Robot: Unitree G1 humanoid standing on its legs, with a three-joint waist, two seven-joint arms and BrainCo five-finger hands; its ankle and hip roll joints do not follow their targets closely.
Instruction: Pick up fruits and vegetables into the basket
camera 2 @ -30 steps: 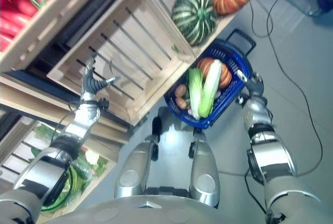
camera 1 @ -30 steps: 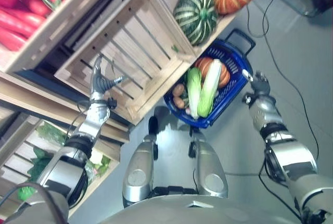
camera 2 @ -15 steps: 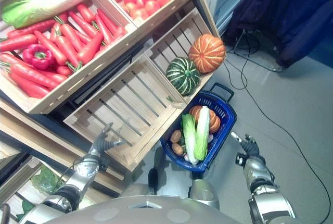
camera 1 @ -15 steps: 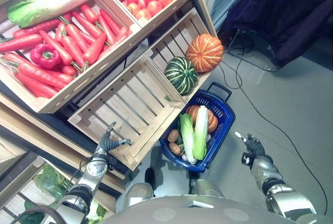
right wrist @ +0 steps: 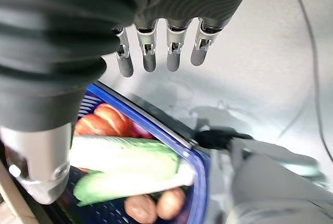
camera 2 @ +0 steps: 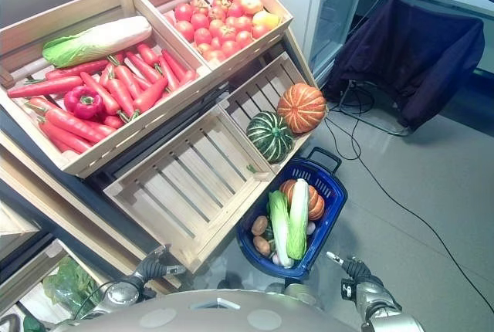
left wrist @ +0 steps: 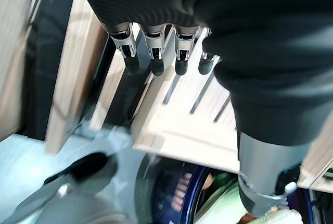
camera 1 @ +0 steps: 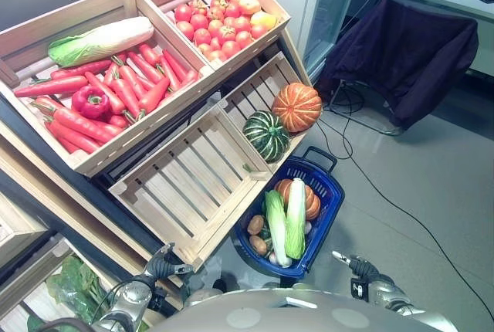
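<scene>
Blue basket sitting on the floor w/ veg inside, both hands hanging empty.
Two pale-green cabbages, an orange pumpkin & brown potatoes are lying in it, just right of an empty slatted crate. Striped green squash & orange pumpkin are resting in the crate beyond. Left hand is hovering near the crate's near edge, fingers straight, apart. Right hand is hovering right of the basket, fingers relaxed, holding nothing.
</scene>
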